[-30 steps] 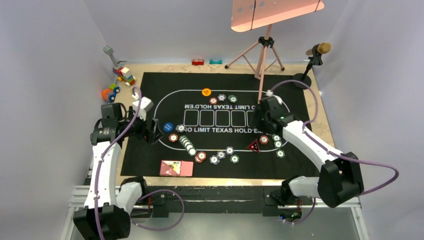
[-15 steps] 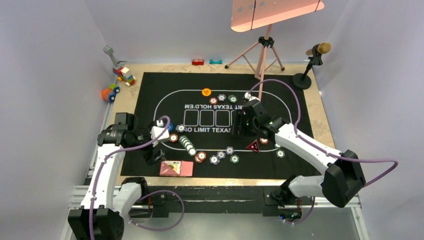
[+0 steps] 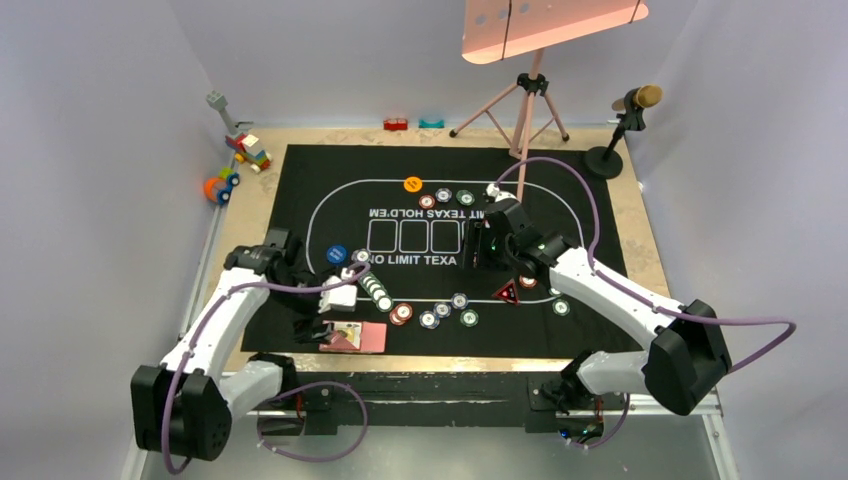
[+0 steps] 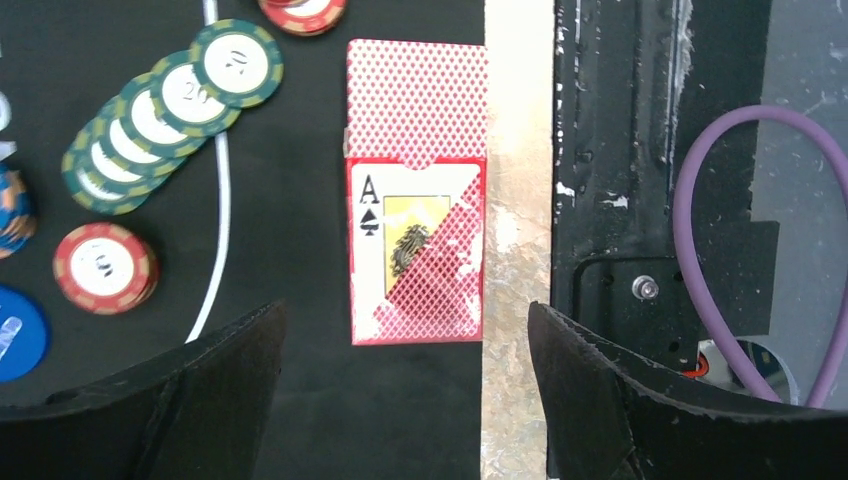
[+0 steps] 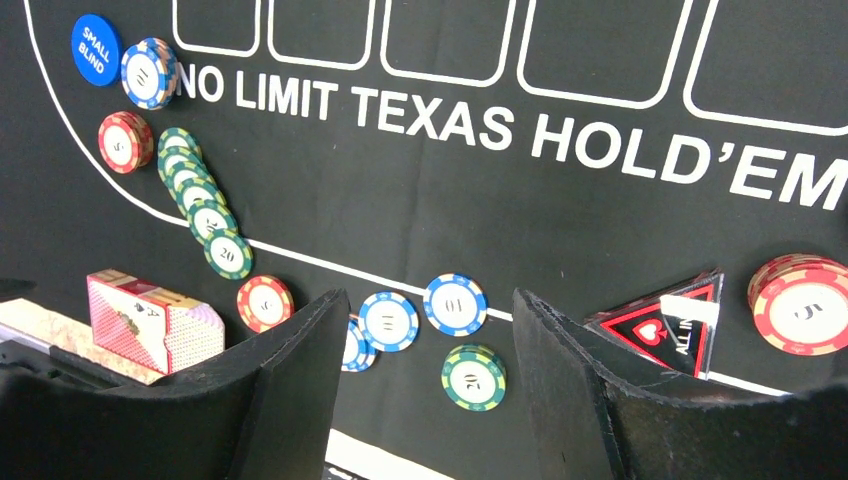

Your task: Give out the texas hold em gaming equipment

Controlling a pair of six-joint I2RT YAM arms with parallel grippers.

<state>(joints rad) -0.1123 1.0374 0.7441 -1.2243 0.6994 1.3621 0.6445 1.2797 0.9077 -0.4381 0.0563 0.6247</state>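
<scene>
A pink-backed card box (image 4: 415, 190) lies at the near edge of the black mat (image 3: 300, 170), an ace of spades showing through its front; in the top view the box (image 3: 353, 337) sits just right of my left gripper (image 3: 318, 326). The left gripper (image 4: 405, 400) hovers open just short of the box, and nothing is between its fingers. A fanned row of green chips (image 4: 170, 110) and a red chip (image 4: 105, 268) lie beyond the box. My right gripper (image 5: 430, 400) is open and empty above blue chips (image 5: 455, 303) and a green chip (image 5: 474, 376). The red triangular marker (image 5: 670, 320) lies to its right.
An orange button (image 3: 412, 184) sits on the mat's oval line and a blue small-blind button (image 5: 95, 48) inside it. Toy blocks (image 3: 248, 150) stand at the far left corner. A pink tripod (image 3: 525, 110) and a microphone (image 3: 630, 105) stand at the back right. A purple cable (image 4: 720, 250) loops beyond the table's edge.
My left arm has swung from the mat's left edge down to the card box at the near edge. The right gripper moved left toward the mat's centre, then stayed there.
</scene>
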